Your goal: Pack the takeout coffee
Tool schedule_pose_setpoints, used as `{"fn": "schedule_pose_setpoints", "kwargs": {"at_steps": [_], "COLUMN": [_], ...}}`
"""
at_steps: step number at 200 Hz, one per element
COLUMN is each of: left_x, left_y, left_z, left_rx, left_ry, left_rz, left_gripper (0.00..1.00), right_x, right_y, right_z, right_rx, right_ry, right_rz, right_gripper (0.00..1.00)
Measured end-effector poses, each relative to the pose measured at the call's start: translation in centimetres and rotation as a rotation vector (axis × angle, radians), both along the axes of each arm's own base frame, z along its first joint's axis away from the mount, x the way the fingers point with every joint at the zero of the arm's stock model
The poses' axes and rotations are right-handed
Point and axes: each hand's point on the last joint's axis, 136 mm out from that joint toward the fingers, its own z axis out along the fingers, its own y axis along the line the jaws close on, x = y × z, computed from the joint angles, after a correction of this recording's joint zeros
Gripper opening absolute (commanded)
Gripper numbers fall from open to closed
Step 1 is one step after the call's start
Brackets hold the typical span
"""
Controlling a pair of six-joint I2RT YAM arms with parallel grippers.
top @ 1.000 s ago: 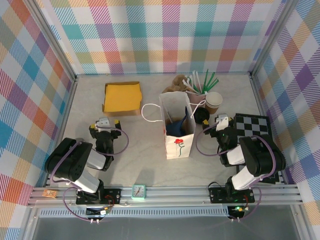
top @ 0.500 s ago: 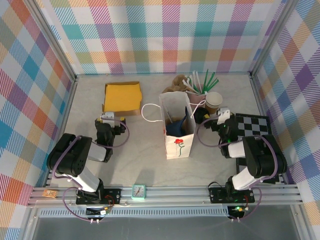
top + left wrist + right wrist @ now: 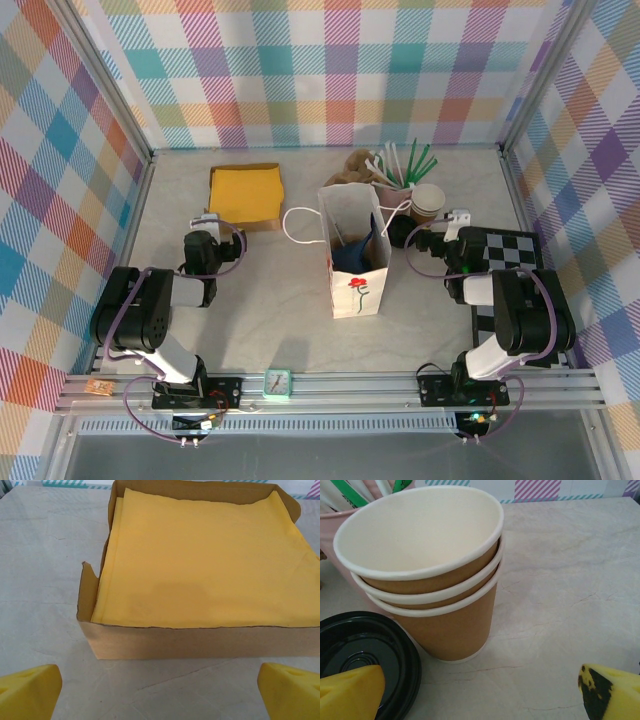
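My right gripper (image 3: 480,695) (image 3: 430,232) stands open just short of a stack of three unlidded kraft cups (image 3: 445,625) (image 3: 428,200), with nothing between its yellow fingertips (image 3: 350,690). A round black lid (image 3: 365,655) (image 3: 402,232) sits low to the left of the stack. What is under it is hidden, so I cannot tell whether this is the takeout coffee or a loose lid. My left gripper (image 3: 160,692) (image 3: 210,228) is open and empty, facing a cardboard box of yellow napkins (image 3: 200,570) (image 3: 244,193).
A white paper bag (image 3: 353,250) with handles stands open mid-table between the arms. A pink holder of straws (image 3: 400,165) and a crumpled brown thing (image 3: 350,168) are behind the cups. A checkered board (image 3: 510,255) lies at the right, and a small clock (image 3: 277,381) sits on the front rail.
Both arms reached away from their bases. The left gripper neared the napkin box and the right gripper swung toward the cup stack. Both stayed open.
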Motion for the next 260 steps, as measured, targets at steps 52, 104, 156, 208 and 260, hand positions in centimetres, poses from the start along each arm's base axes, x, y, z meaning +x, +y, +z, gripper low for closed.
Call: {"fn": "schedule_pose_setpoints", "kwargs": {"at_steps": [52,104,156,208,260], "left_x": [-0.1,-0.1,-0.1,-0.1,-0.1], "left_y": [0.0,0.0,0.0,0.0,0.0], "left_z": [-0.3,-0.3,-0.3,-0.3,-0.3], "left_rx": [0.000,0.001,0.000,0.001,0.000], "left_ry": [0.012,0.012,0.012,0.012,0.012], "left_rz": [0.000,0.001,0.000,0.001,0.000], "left_gripper": [1.00,1.00,1.00,1.00,1.00], "right_x": [-0.1,-0.1,-0.2,-0.2,-0.2], "right_y": [0.1,-0.5,-1.1,-1.2,-1.2], "right_z": [-0.2,-0.2,-0.3,-0.4,-0.4], "right_rx": [0.007,0.010,0.007,0.006,0.006], "right_ry": [0.007,0.008,0.012,0.013,0.013], "right_rz": [0.001,-0.038,-0.080,-0.083,-0.083], "right_gripper": [0.99,0.99,0.99,0.99,0.99]}}
